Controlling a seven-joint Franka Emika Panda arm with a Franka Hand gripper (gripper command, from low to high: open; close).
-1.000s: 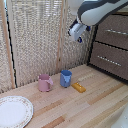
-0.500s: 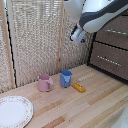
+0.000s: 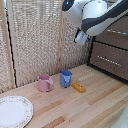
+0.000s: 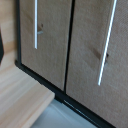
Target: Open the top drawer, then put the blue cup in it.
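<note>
The blue cup stands upright on the wooden table, between a pink mug and a small yellow piece. The dark brown dresser is at the exterior view's right. Its top drawer looks shut and is partly hidden by my arm. My gripper hangs in the air just off the dresser's near edge, well above the cup. It is too small and blurred to show whether it is open. The wrist view shows two flush drawer fronts, each with a silver bar handle. I cannot tell which front is the top one.
A pink mug sits beside the cup on the exterior view's left, and a yellow block lies on its right. A white plate rests at the table's front left. A reed screen stands behind. The lower drawer is shut.
My gripper has moved slightly toward the exterior view's right, closer to the dresser. The cup, mug and plate have not moved.
</note>
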